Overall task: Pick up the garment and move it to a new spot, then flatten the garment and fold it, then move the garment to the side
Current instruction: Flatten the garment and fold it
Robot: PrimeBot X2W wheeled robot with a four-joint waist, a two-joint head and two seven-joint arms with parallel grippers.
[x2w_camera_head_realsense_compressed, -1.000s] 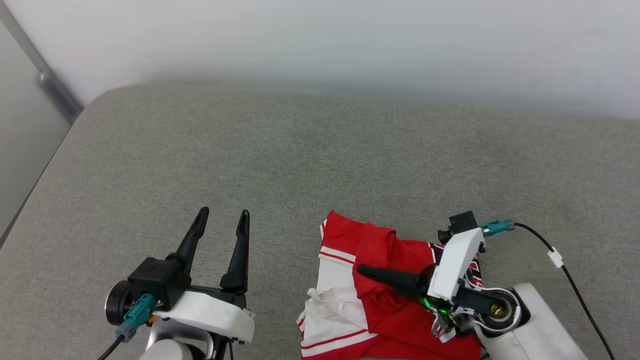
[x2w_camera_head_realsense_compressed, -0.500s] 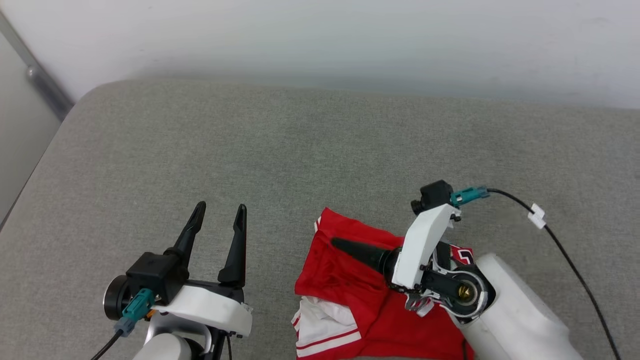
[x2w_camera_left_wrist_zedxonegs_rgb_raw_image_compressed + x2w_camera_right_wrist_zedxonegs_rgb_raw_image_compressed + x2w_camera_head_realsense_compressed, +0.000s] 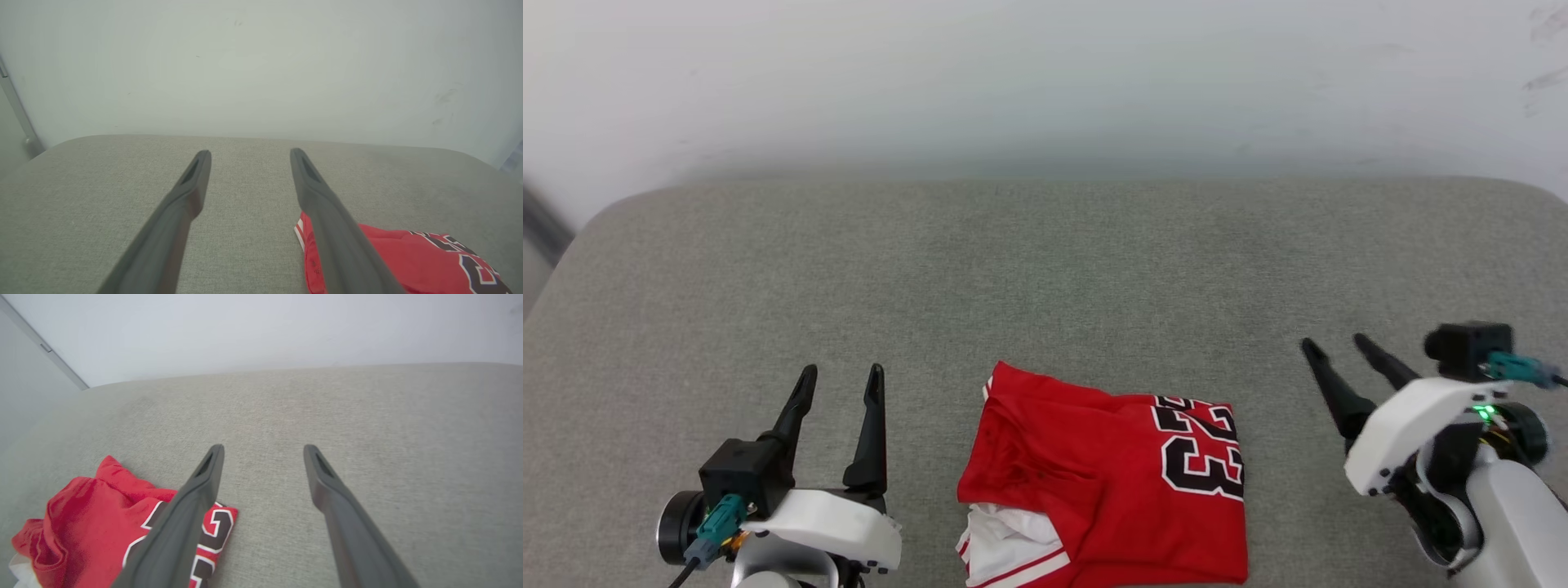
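Observation:
The garment [image 3: 1107, 482] lies folded into a rough red square near the front edge of the grey cushion, with a black white-outlined "23" on top and a white striped sleeve poking out at its lower left. It also shows at the lower right of the left wrist view [image 3: 412, 257] and the lower left of the right wrist view [image 3: 86, 522]. My left gripper [image 3: 841, 376] stands open to the left of it, empty. Off to its right, my right gripper [image 3: 1339, 347] is open and holds nothing.
The grey fabric cushion [image 3: 1045, 269] stretches wide behind the garment, with rounded corners at the back. A pale wall [image 3: 1045, 73] rises right behind it. A dark strip [image 3: 539, 224] runs down the wall at the far left.
My right gripper has let go of the garment and swung off to the right, jaws now spread. The garment lies flatter with the number showing. The head camera has shifted.

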